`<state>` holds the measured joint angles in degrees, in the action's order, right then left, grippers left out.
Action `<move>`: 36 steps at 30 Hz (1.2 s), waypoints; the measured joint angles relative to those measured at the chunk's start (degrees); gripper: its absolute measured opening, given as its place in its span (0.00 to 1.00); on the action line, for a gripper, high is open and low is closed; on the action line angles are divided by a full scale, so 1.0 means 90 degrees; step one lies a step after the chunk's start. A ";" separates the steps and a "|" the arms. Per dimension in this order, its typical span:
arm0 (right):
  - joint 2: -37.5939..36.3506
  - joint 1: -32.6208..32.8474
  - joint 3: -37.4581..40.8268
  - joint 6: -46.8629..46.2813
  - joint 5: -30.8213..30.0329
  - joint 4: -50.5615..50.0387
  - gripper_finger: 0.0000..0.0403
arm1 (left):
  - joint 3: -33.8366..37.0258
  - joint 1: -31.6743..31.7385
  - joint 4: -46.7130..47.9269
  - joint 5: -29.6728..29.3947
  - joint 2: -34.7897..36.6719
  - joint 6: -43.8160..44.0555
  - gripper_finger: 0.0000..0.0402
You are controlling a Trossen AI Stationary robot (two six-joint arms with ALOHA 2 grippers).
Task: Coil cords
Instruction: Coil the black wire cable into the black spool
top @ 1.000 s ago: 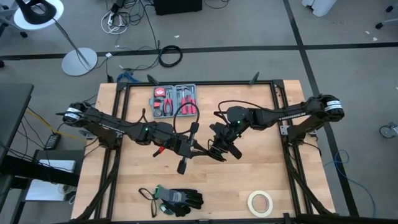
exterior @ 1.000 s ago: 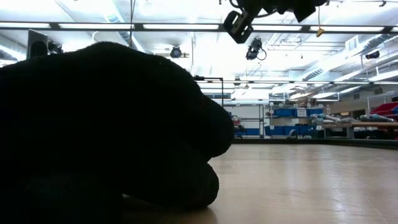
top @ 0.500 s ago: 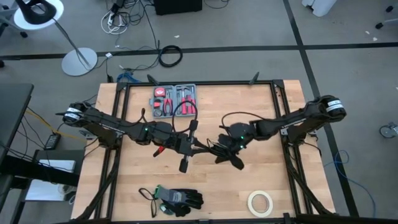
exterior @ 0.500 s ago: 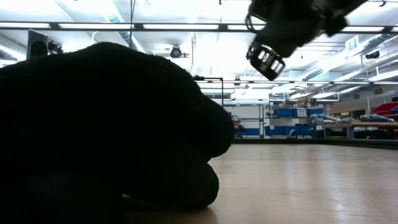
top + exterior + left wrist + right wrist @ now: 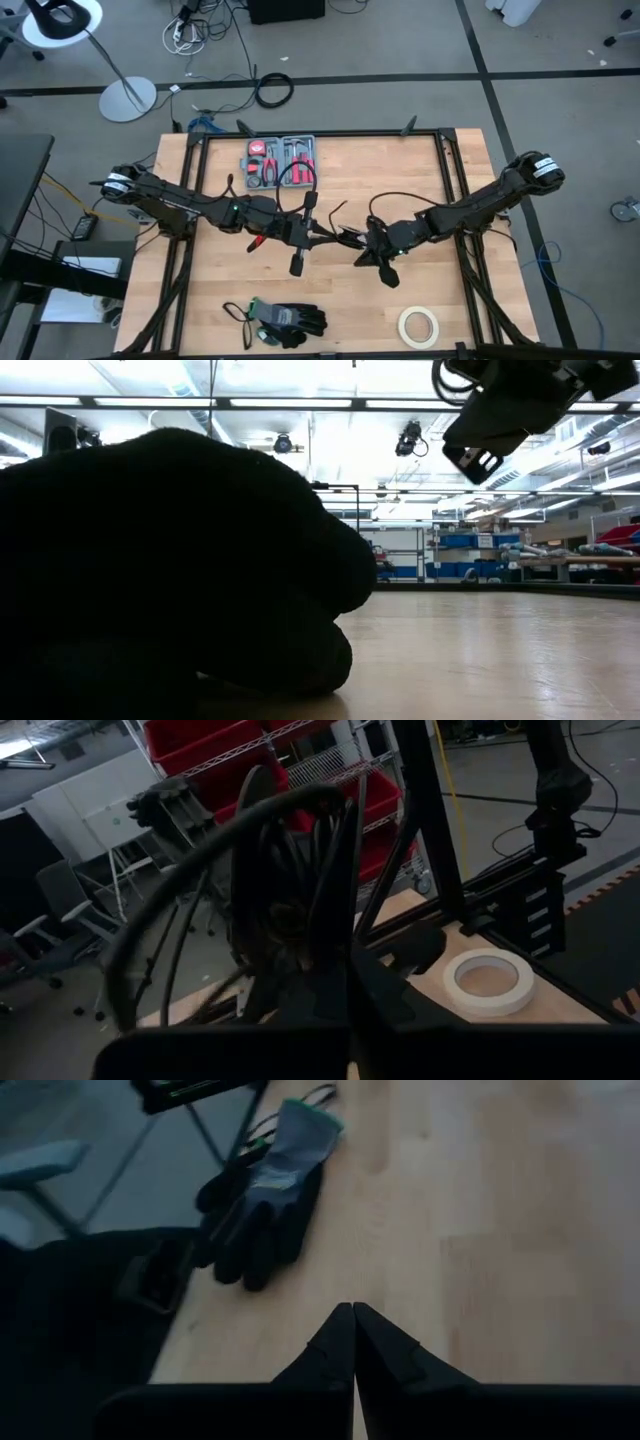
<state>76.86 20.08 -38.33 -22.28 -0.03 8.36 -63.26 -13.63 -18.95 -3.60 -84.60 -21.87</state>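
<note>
Table [image 5: 420, 170] of pale wood fills the middle of the high view, one in number, framed by black rails. Two dark arms reach over it toward the centre, one from the left edge of the frame, one from the right. The left gripper [image 5: 298, 243] sits just left of centre, its fingers pressed together on the cord [image 5: 300, 178], a small coiled black bundle that has one loose end sticking up and trails right in loose strands toward the other arm. In the left wrist view the cord [image 5: 270, 870] shows as several dark loops bunched right in front of the fingers. The right gripper [image 5: 385, 265] lies just right of centre, low over the wood; the right wrist view shows its two fingertips [image 5: 340, 1342] closed tip to tip with nothing between them.

One open tool case [image 5: 281, 162] with red-handled tools sits in the upper middle of the table. One pair of black gloves [image 5: 285, 322] lies at the lower edge, left of centre. One roll of pale tape [image 5: 419, 325] lies lower right.
</note>
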 joint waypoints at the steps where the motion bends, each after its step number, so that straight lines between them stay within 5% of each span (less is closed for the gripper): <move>1: -0.0085 0.0048 0.0000 0.0033 -0.0239 -0.0108 0.00 | 0.0000 0.0000 0.0004 -0.0001 0.0000 0.0002 0.00; 12: -0.1287 0.0456 0.0000 0.2170 -0.3798 -0.0380 0.04 | 0.0000 -0.0002 -0.0006 -0.0002 0.0000 0.0154 0.00; 19: -0.1399 0.0685 -0.0002 0.3045 -0.4547 0.0407 0.13 | 0.0000 -0.0002 0.0001 -0.0005 0.0000 0.0312 0.00; 25: -0.0983 0.1154 -0.0002 0.4599 -0.5891 0.1388 0.16 | 0.0000 -0.0004 -0.0007 -0.0139 0.0000 0.0480 0.00; 36: -0.0643 0.1119 -0.0002 0.5718 -0.6050 0.2678 0.17 | 0.0000 -0.0074 -0.0419 -0.0221 0.0000 0.0868 0.00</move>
<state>71.07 30.16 -38.35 29.19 -54.48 32.46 -63.26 -14.30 -22.72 -5.60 -84.60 -14.06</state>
